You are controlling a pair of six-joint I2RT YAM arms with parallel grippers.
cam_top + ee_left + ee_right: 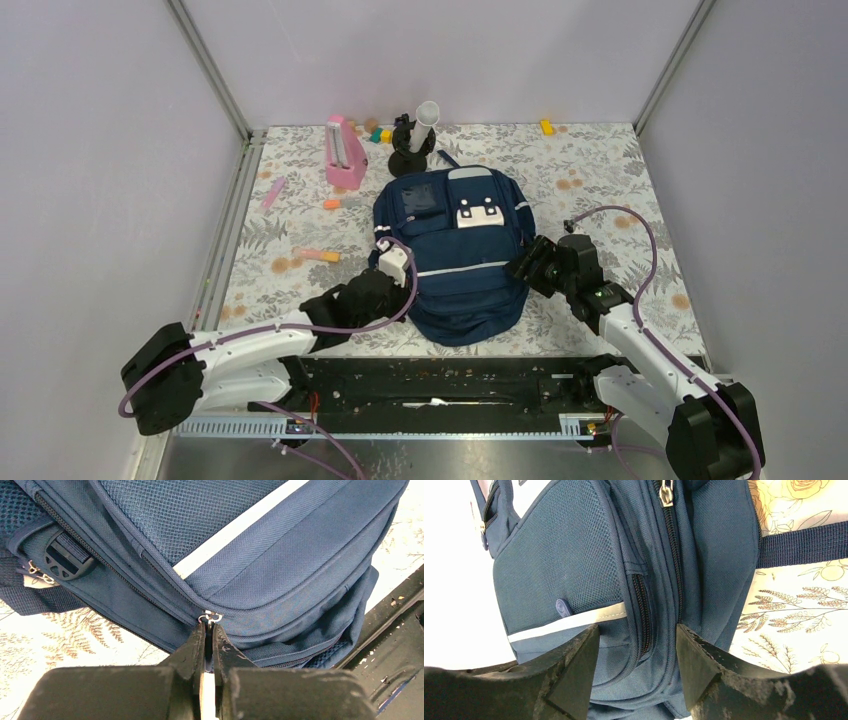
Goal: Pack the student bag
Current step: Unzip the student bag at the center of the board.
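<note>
Student bag (455,260) lies flat at the centre of the counter (600,170). Left arm extends low to its left edge, with the left claw (209,627) pinched shut on a zipper pull (213,616). Right arm is angled inward, with the right claw (638,645) open, its 2 fingers straddling the bag's right side.

student bag (280,580) in matt woven cloth and mesh, shiny metal zip pull (212,616), scuffed black fingers (704,680)

Left wrist view: the zipper pull (212,616) lies half hidden between the closed tips of your left pincer (208,630); the student bag (280,570) overruns your frame's edges.
</note>
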